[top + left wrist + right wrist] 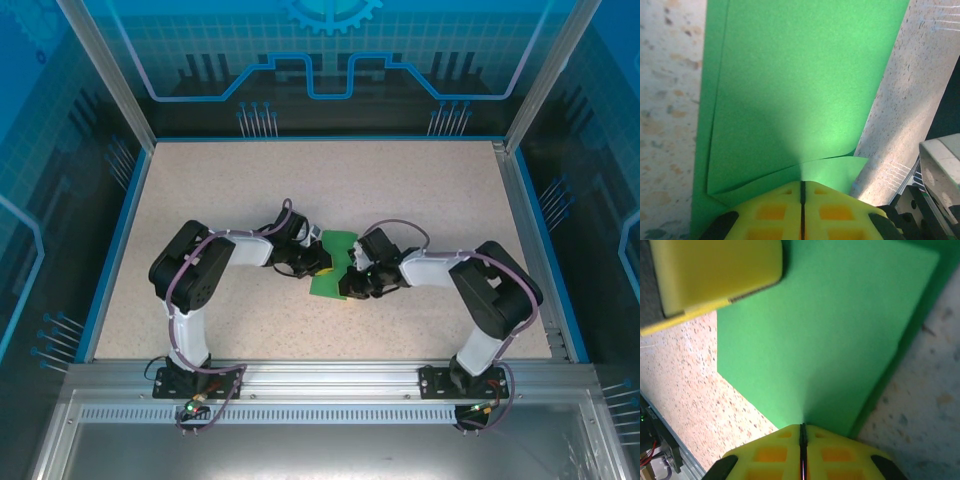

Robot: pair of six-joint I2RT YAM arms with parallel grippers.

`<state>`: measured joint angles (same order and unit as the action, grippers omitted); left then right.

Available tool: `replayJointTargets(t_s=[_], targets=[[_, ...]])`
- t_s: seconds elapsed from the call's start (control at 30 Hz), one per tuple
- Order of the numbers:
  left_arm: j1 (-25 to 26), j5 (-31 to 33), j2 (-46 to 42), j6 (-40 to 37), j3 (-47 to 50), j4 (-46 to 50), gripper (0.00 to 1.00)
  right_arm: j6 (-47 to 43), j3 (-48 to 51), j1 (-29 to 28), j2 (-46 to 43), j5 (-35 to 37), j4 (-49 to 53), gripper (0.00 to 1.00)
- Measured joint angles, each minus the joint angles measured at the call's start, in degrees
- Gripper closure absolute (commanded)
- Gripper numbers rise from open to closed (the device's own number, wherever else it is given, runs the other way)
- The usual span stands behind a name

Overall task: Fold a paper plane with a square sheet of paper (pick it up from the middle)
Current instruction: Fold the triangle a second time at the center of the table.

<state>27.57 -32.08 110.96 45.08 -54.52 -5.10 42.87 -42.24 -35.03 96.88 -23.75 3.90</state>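
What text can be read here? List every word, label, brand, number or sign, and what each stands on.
No readable text in any view.
Folded green paper: blank, no print.
Left hand and right hand: plain yellow, no label.
Blue back panel: gear and line graphics, no letters or numbers.
Speckled table: no markings.

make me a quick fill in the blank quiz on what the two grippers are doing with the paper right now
1. The sheet of paper between the two arms is bright ___.
2. The left gripper has its jaws ___ on the paper's edge.
3. The right gripper pinches the paper with fingers coloured ___.

Missing words: green; shut; yellow.
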Motion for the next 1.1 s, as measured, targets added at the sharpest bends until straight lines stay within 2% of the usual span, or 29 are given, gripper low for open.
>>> replayJointTargets(t_s=[0.27,0.4,0.5,0.9,1.1], targets=[[-0.13,-0.39,0.00,0.00,0.15,-0.39,0.90,0.24,5.92,1.44,-5.03,-0.79,-1.27,0.87],[-0.26,-0.81,0.00,0.00,0.31,-0.87,0.89,0.57,6.47,3.58,-7.76,-0.28,1.20,0.75],[-0.26,-0.87,0.00,0.04,0.31,-1.01,0.88,1.33,5.11,4.48,-8.31,0.59,1.75,0.69],[-0.26,-1.01,-0.07,1.31,0.31,-1.20,0.87,5.77,-0.94,5.46,-2.08,2.34,-0.52,0.66],[-0.26,-1.01,-0.07,1.36,0.31,-1.20,0.87,6.91,-2.12,5.68,0.22,2.08,-0.57,0.69]])
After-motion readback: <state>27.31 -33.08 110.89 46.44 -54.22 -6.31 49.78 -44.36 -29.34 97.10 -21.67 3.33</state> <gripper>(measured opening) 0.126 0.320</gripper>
